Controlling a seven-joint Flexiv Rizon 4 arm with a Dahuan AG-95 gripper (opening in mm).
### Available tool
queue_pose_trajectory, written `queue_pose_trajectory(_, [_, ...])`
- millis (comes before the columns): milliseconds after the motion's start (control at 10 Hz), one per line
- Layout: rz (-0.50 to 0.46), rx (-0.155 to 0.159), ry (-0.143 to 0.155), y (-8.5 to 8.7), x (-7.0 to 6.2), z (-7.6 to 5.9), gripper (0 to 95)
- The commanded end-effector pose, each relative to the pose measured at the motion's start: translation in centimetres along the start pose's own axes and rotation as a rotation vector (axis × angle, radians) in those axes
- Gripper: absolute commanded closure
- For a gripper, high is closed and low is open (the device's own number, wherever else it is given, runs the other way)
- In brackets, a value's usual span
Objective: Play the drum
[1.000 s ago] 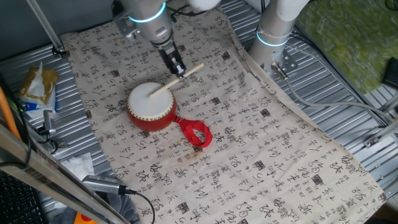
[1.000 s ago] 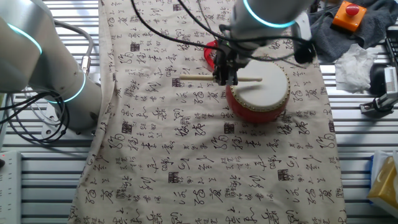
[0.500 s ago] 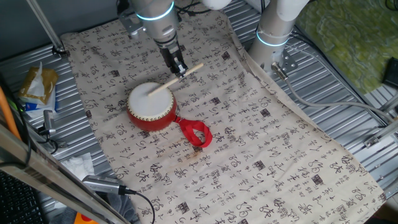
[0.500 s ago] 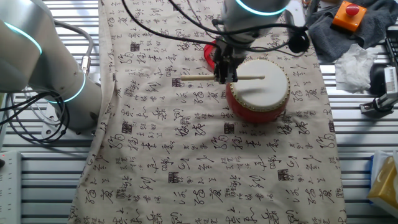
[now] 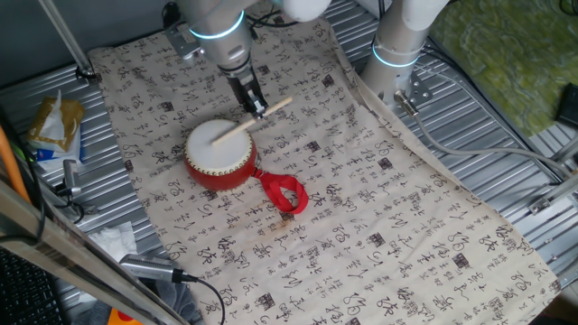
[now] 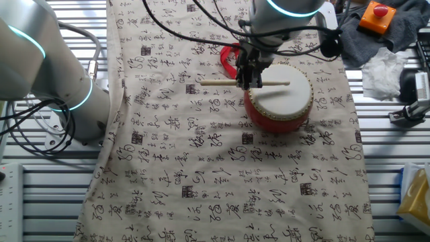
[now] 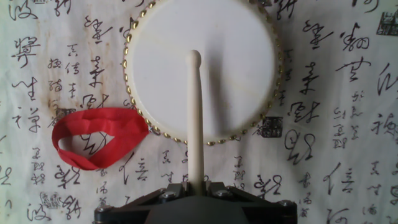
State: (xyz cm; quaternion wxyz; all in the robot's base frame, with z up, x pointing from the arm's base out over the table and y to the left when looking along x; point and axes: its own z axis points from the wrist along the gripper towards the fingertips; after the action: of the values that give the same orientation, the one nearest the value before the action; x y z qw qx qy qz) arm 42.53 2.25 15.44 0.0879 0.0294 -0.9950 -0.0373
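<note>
We see a calligraphy-print cloth [image 5: 388, 190] covering the table, with the drum [image 5: 219, 154] on it, ribbon loop [image 5: 284, 193] lying at its side. Our gripper [image 5: 257, 108] pinches the pale wooden stick [image 5: 253, 118] around its middle, just beside the drum; stick tip [image 7: 194, 57] is over the white drumhead [image 7: 230, 68], contact unclear.

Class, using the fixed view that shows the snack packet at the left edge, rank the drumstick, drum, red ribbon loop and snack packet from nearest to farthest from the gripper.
1. Drumstick, clamped in the gripper.
2. Drum, just below-left.
3. Red ribbon loop, beyond the drum, lower right.
4. Snack packet, far left edge.
</note>
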Motion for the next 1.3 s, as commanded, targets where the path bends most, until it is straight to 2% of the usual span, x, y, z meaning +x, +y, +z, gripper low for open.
queue_pose_trajectory(100, [0.008,-0.022,0.033,0.2,-0.4,0.2,95.0])
queue_pose_trajectory(300, [0.018,-0.054,0.043,0.2,-0.4,0.2,95.0])
queue_pose_trajectory(400, [0.014,-0.041,0.039,0.2,-0.4,0.1,95.0])
queue_pose_trajectory(800, [0.018,-0.031,0.020,0.4,-0.1,-0.3,95.0])
queue_pose_trajectory(900, [0.025,-0.031,0.004,0.5,-0.1,-0.5,95.0])
queue_pose_trajectory(1000, [0.026,-0.024,-0.025,0.7,0.0,-0.7,95.0])
queue_pose_trajectory(1300, [0.024,-0.021,-0.075,0.9,0.1,-1.0,95.0])
